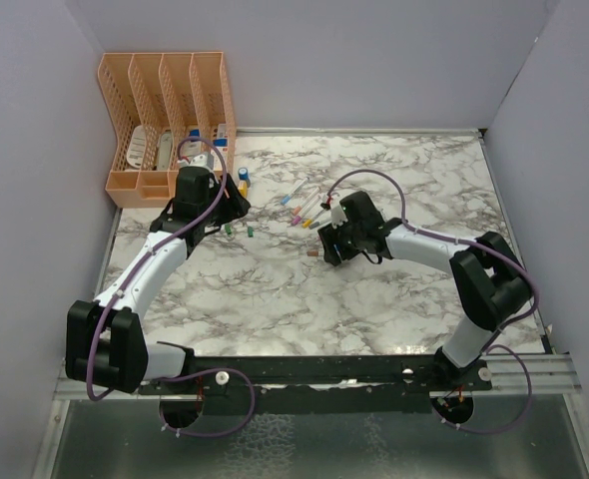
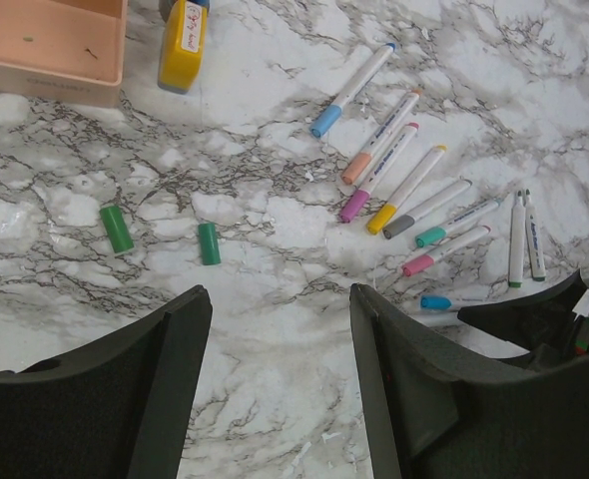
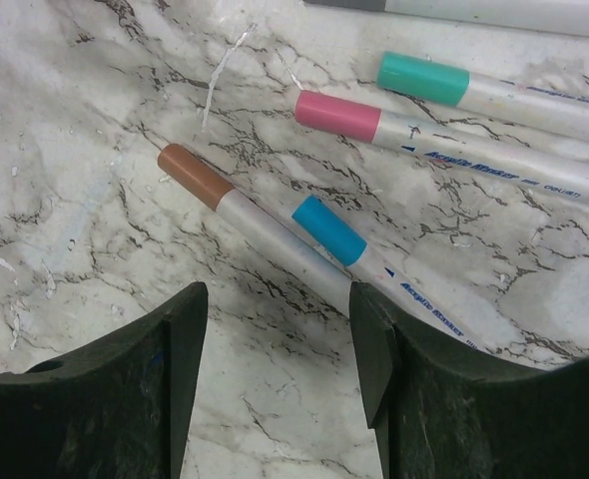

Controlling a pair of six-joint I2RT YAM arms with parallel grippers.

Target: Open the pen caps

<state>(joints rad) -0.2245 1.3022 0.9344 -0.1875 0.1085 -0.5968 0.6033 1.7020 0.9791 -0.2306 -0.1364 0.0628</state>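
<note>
The pen caps (image 2: 356, 167) are showing as short, smooth plastic cylinders. Most are sitting on thin white pens (image 2: 411, 183), which are fanning out across the glossy, grey-veined marble table (image 2: 275, 60). Two loose green caps (image 2: 116, 228) are lying left of the fan, apart from each other and just ahead of the left gripper (image 2: 280, 379). Its matte black fingers are standing apart over bare table.

At the far left, a peach latticed organiser (image 1: 165, 110) and a yellow bottle (image 2: 182, 45) are sitting.

The right gripper (image 3: 275, 379) is also hanging with its jaws apart, gripping nothing, with pens lying just ahead of its fingers.

In the fan, eight pens are wearing caps, and two more are lying side by side at its right end. Four caps are showing by the right gripper: a brown cap (image 3: 195, 175), a blue cap (image 3: 327, 230), a pink cap (image 3: 336, 115) and a teal cap (image 3: 422, 78).
</note>
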